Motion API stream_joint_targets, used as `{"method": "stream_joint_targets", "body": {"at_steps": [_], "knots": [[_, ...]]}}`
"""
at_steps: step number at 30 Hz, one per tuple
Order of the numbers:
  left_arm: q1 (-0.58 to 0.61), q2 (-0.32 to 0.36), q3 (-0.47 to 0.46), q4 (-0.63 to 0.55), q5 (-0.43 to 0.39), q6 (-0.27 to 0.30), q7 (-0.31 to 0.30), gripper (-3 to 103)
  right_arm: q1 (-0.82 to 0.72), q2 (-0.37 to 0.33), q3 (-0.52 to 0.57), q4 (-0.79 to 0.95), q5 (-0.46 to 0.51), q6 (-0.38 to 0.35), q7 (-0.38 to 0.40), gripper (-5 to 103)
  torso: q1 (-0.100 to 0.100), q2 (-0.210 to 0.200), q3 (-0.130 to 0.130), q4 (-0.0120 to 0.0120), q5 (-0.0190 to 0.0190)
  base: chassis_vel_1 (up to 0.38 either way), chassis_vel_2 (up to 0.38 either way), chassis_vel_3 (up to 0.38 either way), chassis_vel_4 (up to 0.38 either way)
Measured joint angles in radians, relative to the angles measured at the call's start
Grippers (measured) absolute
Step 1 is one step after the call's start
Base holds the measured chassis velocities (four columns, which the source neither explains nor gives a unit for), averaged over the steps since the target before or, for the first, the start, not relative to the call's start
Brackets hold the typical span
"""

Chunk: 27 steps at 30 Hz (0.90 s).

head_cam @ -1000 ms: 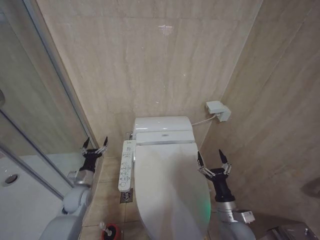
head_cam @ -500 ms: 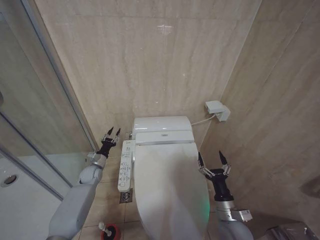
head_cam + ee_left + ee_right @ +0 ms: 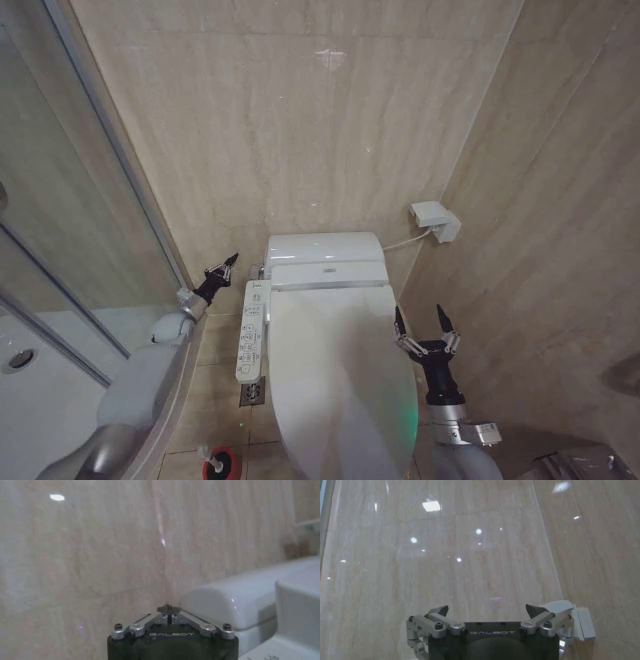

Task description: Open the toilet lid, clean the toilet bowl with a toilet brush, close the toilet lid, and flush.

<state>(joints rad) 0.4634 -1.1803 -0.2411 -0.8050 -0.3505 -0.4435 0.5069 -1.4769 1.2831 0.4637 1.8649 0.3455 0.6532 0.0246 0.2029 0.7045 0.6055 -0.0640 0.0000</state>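
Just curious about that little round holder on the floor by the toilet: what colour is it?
Red with a dark centre; the round brush holder shows best in the head view.

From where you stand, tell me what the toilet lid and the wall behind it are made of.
Toilet lid: looks like smooth white plastic, with a soft, even sheen. Wall: probably polished beige stone or ceramic tile; it shows veining, thin joint lines and mirrored light spots.

White toilet lid (image 3: 335,380) lies shut over the toilet bowl; red brush holder (image 3: 221,465) stands on the floor beside it.
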Motion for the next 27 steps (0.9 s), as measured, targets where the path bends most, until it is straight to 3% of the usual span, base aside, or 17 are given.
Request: {"method": "stream_joint_targets", "body": {"at_steps": [6,11,27], "knots": [[-0.071,-0.018,0.029,0.098,0.033,-0.003,0.092,0,0.003,0.01,-0.003,-0.004,-0.004,0.0,0.0,100,0.0,0.0,0.0,-0.0001,0.0,0.0,0.0,0.0,0.0],[-0.099,-0.038,0.033,0.151,0.075,-0.003,0.123,0,0.002,0.01,0.0,-0.004,-0.004,0.001,0.0,100,0.0,0.0,0.0,-0.0001,0.0,0.0,0.0,0.0,0.0],[-0.085,-0.043,0.029,0.184,0.147,0.003,0.119,0,0.004,0.002,0.001,-0.004,-0.003,0.003,0.0,100,0.0,0.0,0.0,0.0002,0.0003,0.0,0.0,0.0,0.0]]}}
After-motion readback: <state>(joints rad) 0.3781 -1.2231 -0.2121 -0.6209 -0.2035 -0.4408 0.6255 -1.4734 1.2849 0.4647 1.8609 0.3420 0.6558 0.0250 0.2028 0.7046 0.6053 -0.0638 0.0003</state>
